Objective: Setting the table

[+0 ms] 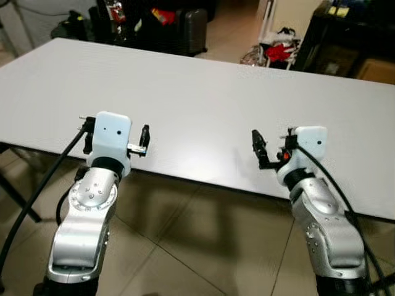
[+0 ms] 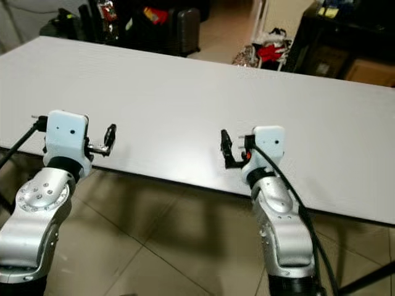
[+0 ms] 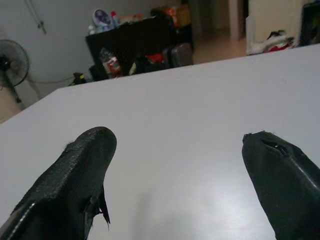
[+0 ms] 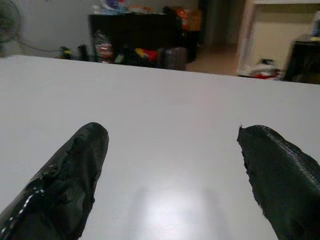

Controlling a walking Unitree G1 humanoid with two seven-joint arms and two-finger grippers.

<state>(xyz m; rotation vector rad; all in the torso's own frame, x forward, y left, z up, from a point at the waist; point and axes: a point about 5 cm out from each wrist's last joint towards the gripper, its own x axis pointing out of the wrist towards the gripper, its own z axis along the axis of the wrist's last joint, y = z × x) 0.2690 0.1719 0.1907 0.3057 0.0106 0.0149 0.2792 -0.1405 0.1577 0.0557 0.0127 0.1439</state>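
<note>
1. My left tool (image 3: 175,175) hangs just over the near edge of the white desk (image 1: 197,98), on my left side. Its two black fingers (image 3: 75,180) stand wide apart with bare desk surface showing between them, and it grips nothing.
2. My right tool (image 4: 172,175) sits over the same near edge, on my right side, well apart from the left one. Its fingers (image 4: 65,180) are also spread wide and hold nothing.
3. In the head view, both silver arms reach up from below the desk edge. The left white wrist housing (image 1: 110,139) is squared to the desk, and the right one (image 1: 308,148) is turned slightly inward.
4. The desk is a long pale slab running across in front of me, with tiled floor (image 1: 203,246) under its near edge.
5. Where the tableware for setting the table lies, I cannot tell from these views.
6. Beyond the far edge stands dark furniture (image 4: 135,32) with clutter on and around it. A dark suitcase (image 1: 191,28) is beside it, and a red and white heap (image 1: 281,50) lies on the floor, perhaps clothing or bags, though it is too blurred to be sure.
7. In my left wrist view a standing fan (image 3: 11,62) is by the wall, off past one end of the desk.
</note>
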